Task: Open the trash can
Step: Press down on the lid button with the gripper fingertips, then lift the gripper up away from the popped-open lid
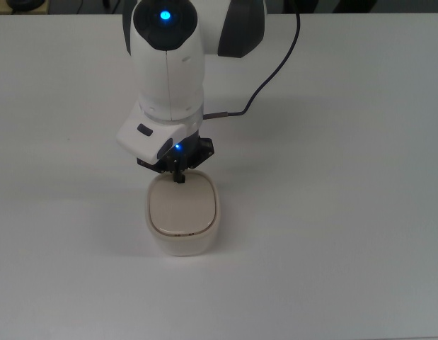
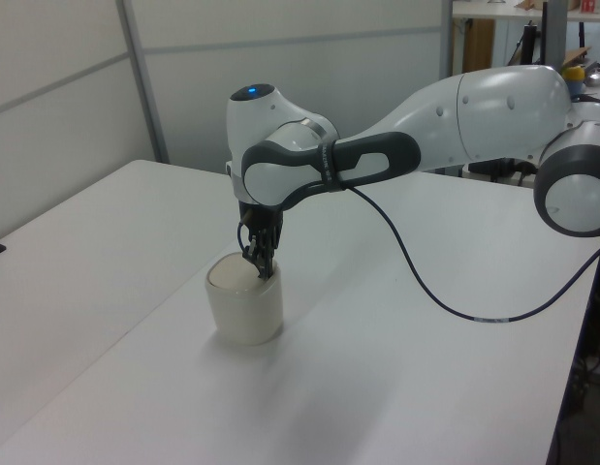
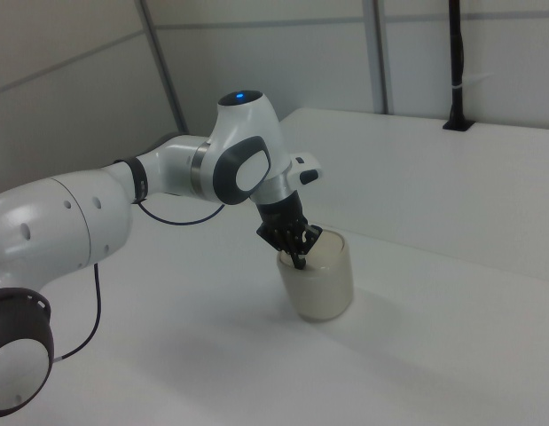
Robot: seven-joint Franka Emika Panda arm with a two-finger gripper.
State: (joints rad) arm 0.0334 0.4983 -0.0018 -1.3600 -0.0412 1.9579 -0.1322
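The trash can (image 1: 183, 225) (image 2: 243, 310) (image 3: 323, 288) is a small cream rounded-square bin standing on the white table, its flat tan lid (image 1: 182, 205) lying closed. My gripper (image 1: 179, 177) (image 2: 260, 271) (image 3: 298, 262) points straight down with its fingers shut together, the tips resting on the lid's far edge in the top view, where the small black button sits. The button is covered by the fingertips. Nothing is held between the fingers.
The white table (image 1: 332, 212) spreads around the bin on all sides. A black cable (image 1: 272, 67) runs from the wrist toward the top view's upper right. Wall panels (image 2: 67, 116) stand behind the table in the left view.
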